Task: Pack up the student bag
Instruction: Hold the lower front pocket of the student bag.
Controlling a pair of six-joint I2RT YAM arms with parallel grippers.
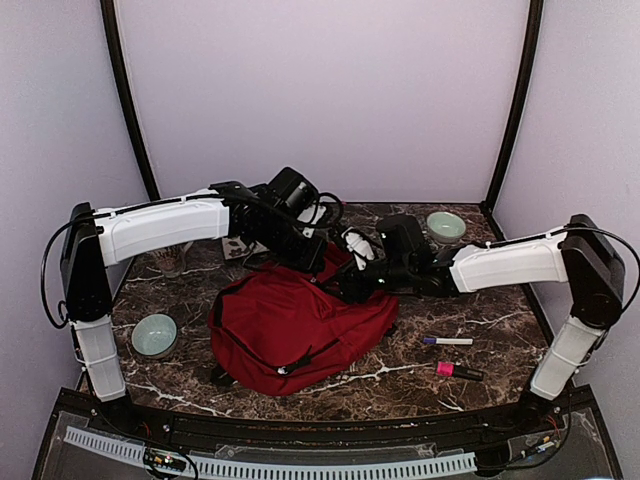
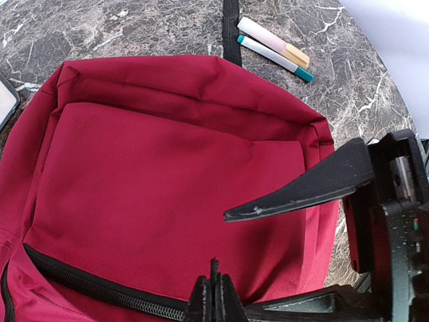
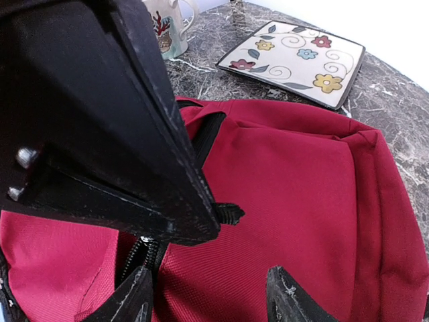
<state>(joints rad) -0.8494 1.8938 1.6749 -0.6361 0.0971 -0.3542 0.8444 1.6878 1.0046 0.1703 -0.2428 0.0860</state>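
The dark-red student bag lies flat in the middle of the table. My left gripper is at its far top edge. In the left wrist view my left gripper is shut on a thin black zip pull, next to the black zipper of the bag. My right gripper is beside it, open and empty. In the right wrist view its fingertips stand apart just over the bag, and the zip pull pokes out from under the left gripper.
Two highlighters lie beyond the bag. A flowered square plate and a mug stand behind it. Green bowls sit at front left and back right. Two markers lie at right.
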